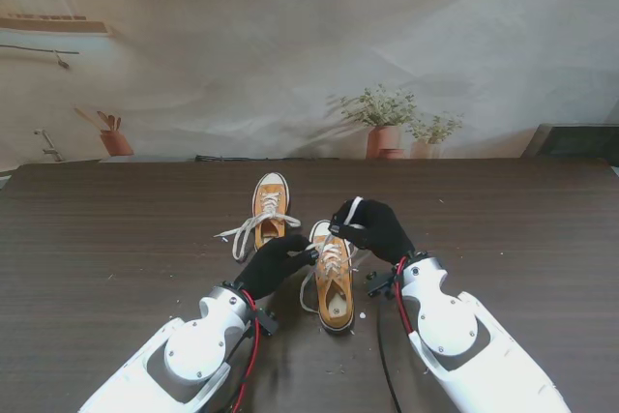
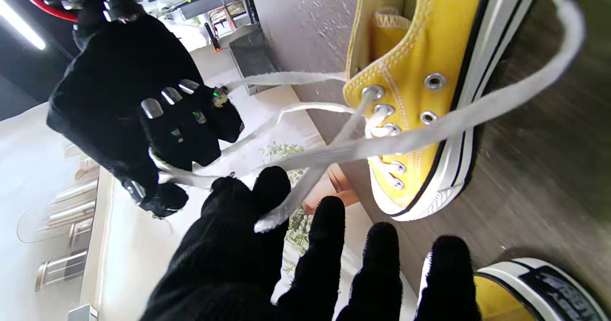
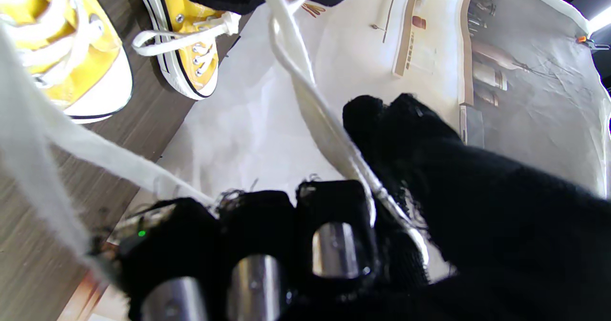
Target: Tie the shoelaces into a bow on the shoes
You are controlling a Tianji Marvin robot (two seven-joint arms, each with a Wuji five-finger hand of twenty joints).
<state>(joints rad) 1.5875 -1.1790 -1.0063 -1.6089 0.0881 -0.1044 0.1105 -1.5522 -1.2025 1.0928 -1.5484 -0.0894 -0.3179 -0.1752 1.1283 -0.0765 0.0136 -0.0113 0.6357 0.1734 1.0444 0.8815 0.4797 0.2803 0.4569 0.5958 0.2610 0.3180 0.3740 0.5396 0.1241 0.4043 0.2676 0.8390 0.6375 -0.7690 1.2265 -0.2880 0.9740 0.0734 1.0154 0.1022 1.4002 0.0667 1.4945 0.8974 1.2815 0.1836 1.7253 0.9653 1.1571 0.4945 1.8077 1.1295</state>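
Right robot hand (image 1: 375, 227) fist clamping shoelace (image 3: 315, 106), left robot hand (image 1: 274, 265) pinching lace

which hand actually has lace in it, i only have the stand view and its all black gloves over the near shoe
Observer: Right hand is shut on a lace; the right wrist view shows it pinched between thumb and curled fingers.
Operator: and the left
Observer: In the left wrist view the left hand has a lace end lying between two of its fingers, the other fingers spread. I cannot tell if it grips.
Operator: is a bow formed yet
Observer: No. The left wrist view shows only curving and crossing strands running from the near shoe eyelets to the hands.
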